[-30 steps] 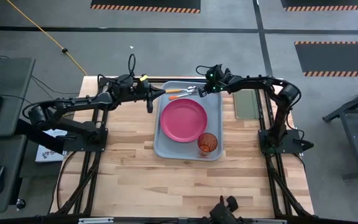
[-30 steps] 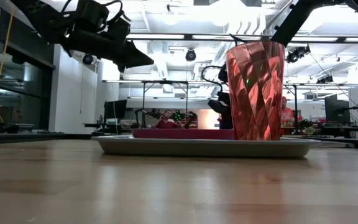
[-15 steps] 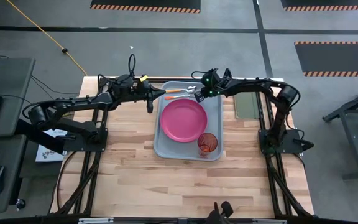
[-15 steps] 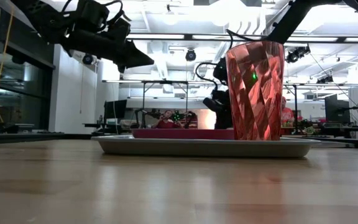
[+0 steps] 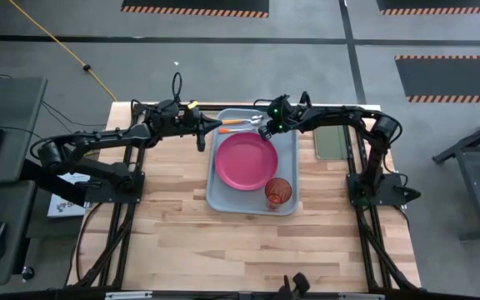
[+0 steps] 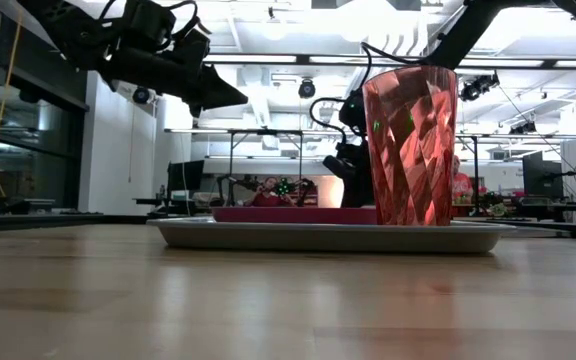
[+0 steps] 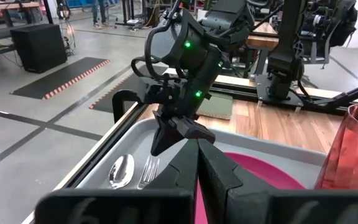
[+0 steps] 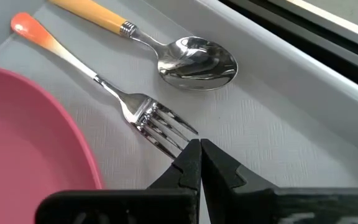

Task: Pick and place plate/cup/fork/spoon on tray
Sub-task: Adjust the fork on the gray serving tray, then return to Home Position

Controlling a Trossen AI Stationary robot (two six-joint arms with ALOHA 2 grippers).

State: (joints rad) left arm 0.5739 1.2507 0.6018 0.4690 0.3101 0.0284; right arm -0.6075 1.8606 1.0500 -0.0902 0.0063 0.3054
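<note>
Your right gripper [image 8: 197,152], fingers pressed together and empty, hangs above the metal-tined fork [image 8: 129,106]. It lies beside the shiny round-bowled spoon [image 8: 194,59] on the textured grey-blue plastic tray [image 8: 278,124]. Your left gripper [image 7: 197,165] is pressed together too.

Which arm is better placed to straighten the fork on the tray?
Right. The right gripper, fingers together, hovers right at the fork tines beside the spoon on the tray. The left gripper sits off the tray's edge.

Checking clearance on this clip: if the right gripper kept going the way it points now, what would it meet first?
Probably the fork: the right gripper, fingers closed, has its tips right at the tines on the tray, the spoon just beyond. Height above them is unclear.
</note>
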